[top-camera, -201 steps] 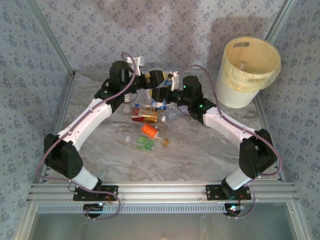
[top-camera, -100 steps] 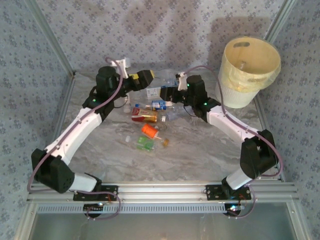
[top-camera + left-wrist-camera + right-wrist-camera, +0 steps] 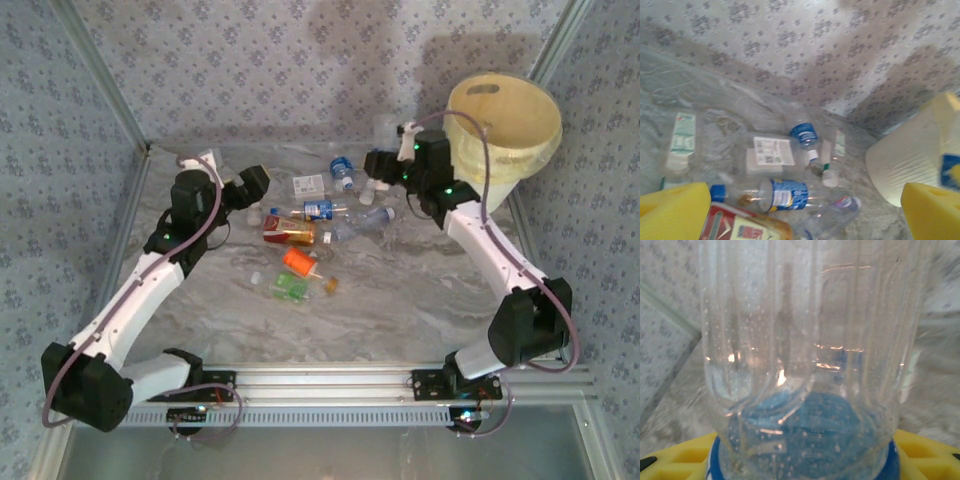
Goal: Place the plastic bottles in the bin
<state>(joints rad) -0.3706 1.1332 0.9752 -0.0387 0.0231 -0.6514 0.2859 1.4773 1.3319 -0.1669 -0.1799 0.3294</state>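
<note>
Right gripper (image 3: 380, 163) is clamped on a clear bottle (image 3: 800, 340) with a blue label down by the yellow fingers (image 3: 675, 460), and from my seat it's raised just left of the bin (image 3: 490, 195), not over the rim. The bin's in the far right corner of the table (image 3: 420, 300). Left gripper (image 3: 250, 185) is wide open with nothing in it, off to the left of the pile. The other bottles (image 3: 318, 209) lie scattered mid-table: blue-label ones, an orange one (image 3: 297, 261), a green one (image 3: 291, 288).
</note>
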